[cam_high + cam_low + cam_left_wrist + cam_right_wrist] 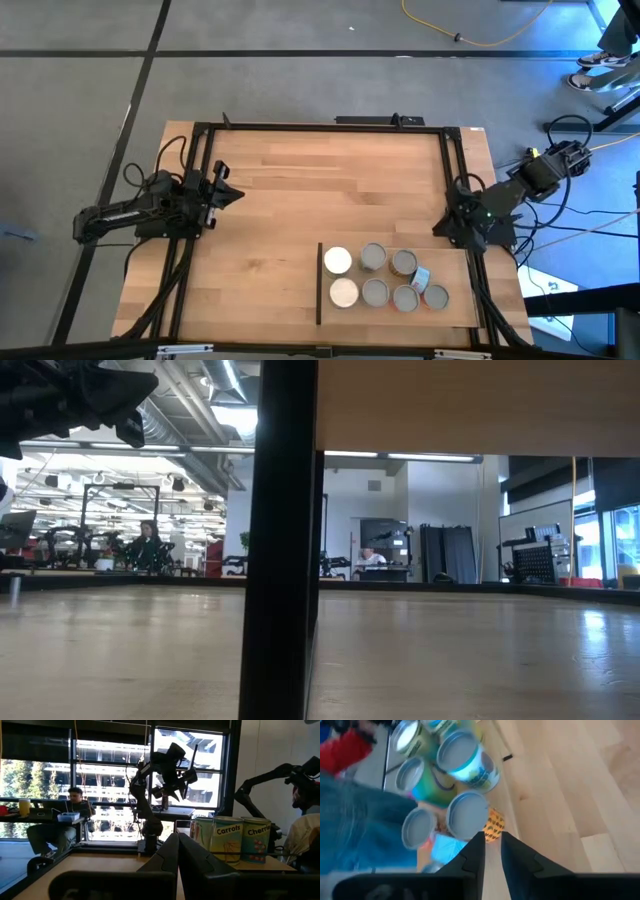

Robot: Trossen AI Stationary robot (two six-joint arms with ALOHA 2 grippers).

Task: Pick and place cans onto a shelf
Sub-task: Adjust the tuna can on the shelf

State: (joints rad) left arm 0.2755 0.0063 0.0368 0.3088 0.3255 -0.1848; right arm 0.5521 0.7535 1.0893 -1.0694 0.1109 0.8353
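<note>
Seven cans (374, 258) are grouped on the shelf (460, 312) at lower right. The right pincer (491, 851) is seen slightly apart above them, empty; the left pincer (177, 851), at centre left, is pressed together.

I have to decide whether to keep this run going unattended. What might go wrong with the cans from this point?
1. The cans are packed tightly on the shelf, and one seems to lie tipped among them; it might roll or knock its neighbours.
2. The right gripper, slightly open, hangs just above a can top; pulling away could clip it.
3. The left gripper is shut and parked at the table's left edge, so it poses little risk.
</note>
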